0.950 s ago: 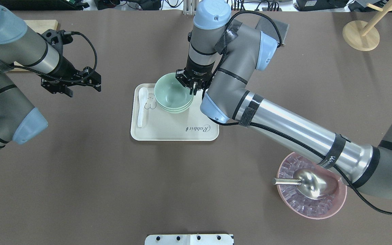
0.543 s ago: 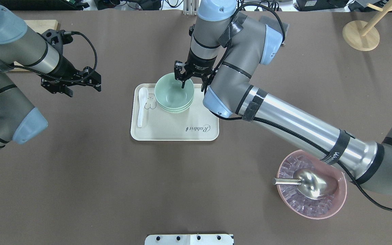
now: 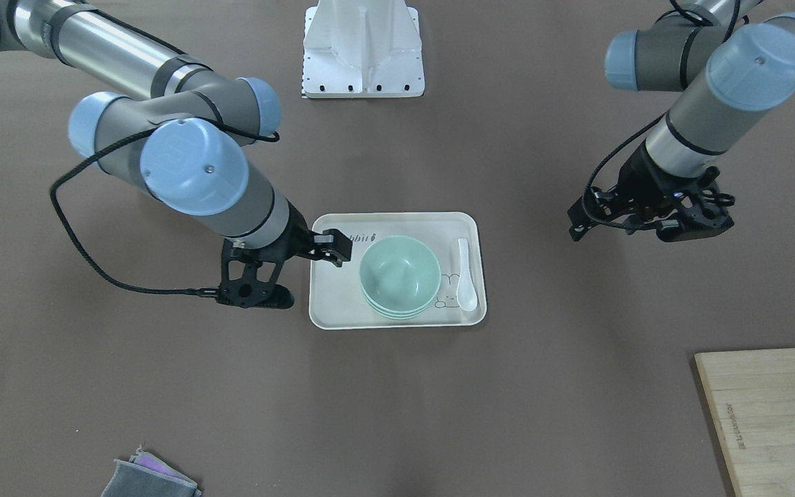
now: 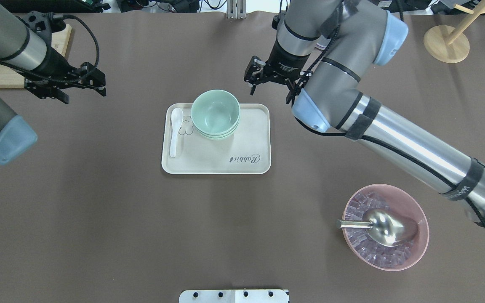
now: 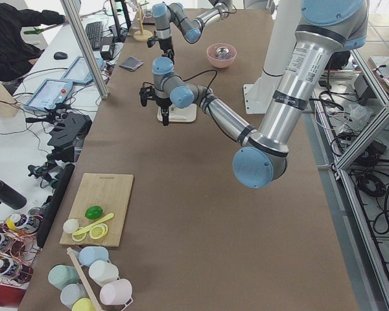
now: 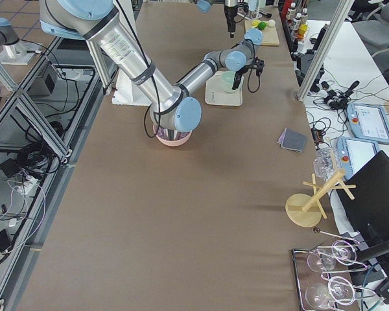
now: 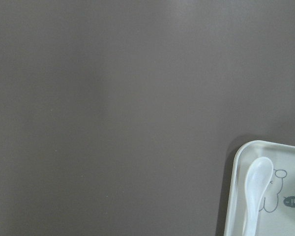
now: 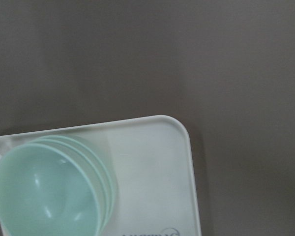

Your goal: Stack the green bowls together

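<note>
— Where are the bowls (image 4: 216, 113)?

— All three are nested in one stack on the tray (image 4: 251, 143), toward its far edge, just beside the spoon (image 4: 175, 131). From the right wrist camera the rims show as tight crescents, so I'd say they're seated properly.

— And the right gripper (image 3: 297, 273)?

— It's empty, with its fingers spread wide. It hangs off the tray's corner, near the stack but not touching it.

— The left gripper (image 4: 80, 86)?

— It's also spread, holding nothing, and well away over bare table.

— So the job's done?

— It looks that way to me. What remains is getting the right arm away cleanly. I'd take it up first, then back, keeping the fingers wide so neither one catches the top rim. Those bowls look light, and a nudge could slide the whole stack or tip it off the tray.

— Anything else to mind?

— The forearm passes close over the pink bowl (image 4: 385, 256), so keep that swing high.
</note>
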`<act>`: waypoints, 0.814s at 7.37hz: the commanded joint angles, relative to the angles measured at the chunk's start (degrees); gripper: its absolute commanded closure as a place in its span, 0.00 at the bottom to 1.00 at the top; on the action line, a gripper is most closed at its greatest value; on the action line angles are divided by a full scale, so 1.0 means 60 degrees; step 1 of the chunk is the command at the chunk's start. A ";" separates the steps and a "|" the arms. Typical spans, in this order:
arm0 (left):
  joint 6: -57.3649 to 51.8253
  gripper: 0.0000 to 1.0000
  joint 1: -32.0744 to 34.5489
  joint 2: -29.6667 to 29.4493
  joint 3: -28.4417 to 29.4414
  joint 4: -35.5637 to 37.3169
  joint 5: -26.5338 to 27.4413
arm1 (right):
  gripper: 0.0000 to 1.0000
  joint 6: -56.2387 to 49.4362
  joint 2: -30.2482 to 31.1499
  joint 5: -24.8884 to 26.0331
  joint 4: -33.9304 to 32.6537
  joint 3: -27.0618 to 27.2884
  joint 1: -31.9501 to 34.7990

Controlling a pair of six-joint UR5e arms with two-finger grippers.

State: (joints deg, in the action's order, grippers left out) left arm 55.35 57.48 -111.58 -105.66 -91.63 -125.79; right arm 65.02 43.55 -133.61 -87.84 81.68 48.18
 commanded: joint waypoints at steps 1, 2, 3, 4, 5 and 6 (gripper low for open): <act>-0.4600 0.02 0.1486 0.0721 -0.1150 0.3029 0.0033 | 0.00 -0.1843 0.1539 -0.0071 -0.1537 0.1511 0.0800; -0.6046 0.02 0.2480 0.1451 -0.1110 0.3070 -0.0010 | 0.00 -0.3423 0.2213 0.0045 -0.2344 0.1996 0.1282; -0.6568 0.02 0.3360 0.1937 -0.0965 0.2998 -0.0040 | 0.00 -0.4947 0.2945 0.0047 -0.2512 0.2262 0.2070; -0.6616 0.02 0.4065 0.1957 -0.0500 0.2707 -0.0055 | 0.00 -0.6369 0.3793 0.0032 -0.2499 0.2439 0.2687; -0.6617 0.02 0.4435 0.1986 -0.0161 0.2400 -0.0098 | 0.00 -0.8022 0.4556 0.0061 -0.2412 0.2397 0.3534; -0.6602 0.02 0.4671 0.1986 0.0103 0.2396 -0.0476 | 0.00 -0.9633 0.5274 0.0076 -0.2382 0.2281 0.4500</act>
State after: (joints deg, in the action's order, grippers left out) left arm 16.07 82.74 -99.95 -107.35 -76.41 -126.81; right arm 19.91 69.29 -133.29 -102.31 95.71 68.15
